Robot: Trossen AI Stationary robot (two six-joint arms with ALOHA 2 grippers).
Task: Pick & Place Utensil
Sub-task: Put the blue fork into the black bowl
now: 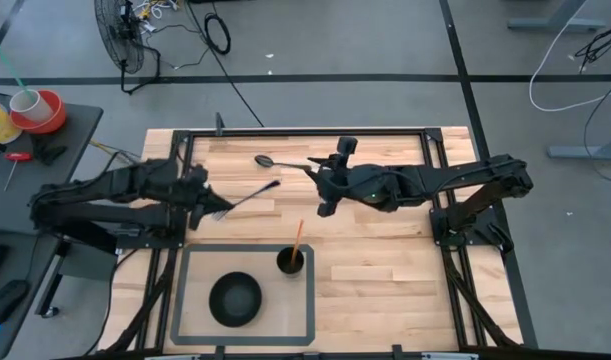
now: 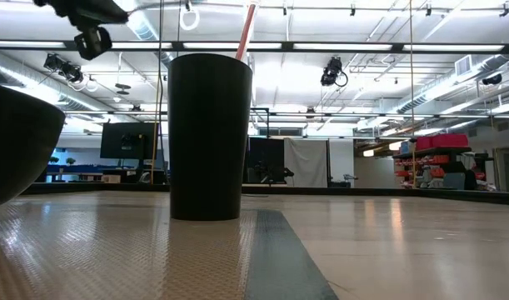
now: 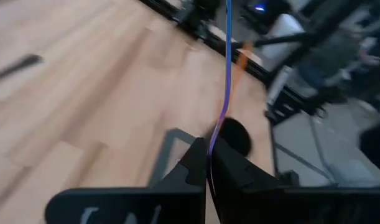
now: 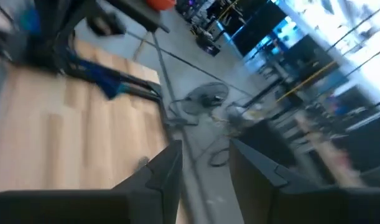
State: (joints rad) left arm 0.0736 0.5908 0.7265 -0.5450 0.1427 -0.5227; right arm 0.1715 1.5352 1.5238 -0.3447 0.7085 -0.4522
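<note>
Fork (image 1: 247, 197): is held aslant just left of centre in the high view, tines toward the left, handle running up and to the right. The left gripper (image 1: 207, 205) is at the tine end, and its fingers (image 3: 196, 163) are pressed together on the thin utensil, which in the left wrist view shows as a narrow line rising from between them. The fork is clear of the bench (image 1: 385, 290).

Spoon (image 1: 268, 160): lies on the bench in the upper centre of the high view, bowl to the left, handle pointing right toward the right gripper (image 1: 325, 190).

Right gripper: placed right of centre in the high view, just beside the spoon's handle end. Its fingers (image 4: 168, 168) stand apart in the right wrist view with nothing between them.

Tray (image 1: 185, 300): a dark-framed rectangle at the lower centre of the high view. It carries a black bowl (image 1: 234, 298) at its lower left and a black cup (image 1: 291, 261) at its upper right corner. An orange straw (image 1: 297, 238) stands tilted in the cup.

Low view: the cup stands upright left of centre, the bowl's side at the far left edge.
</note>
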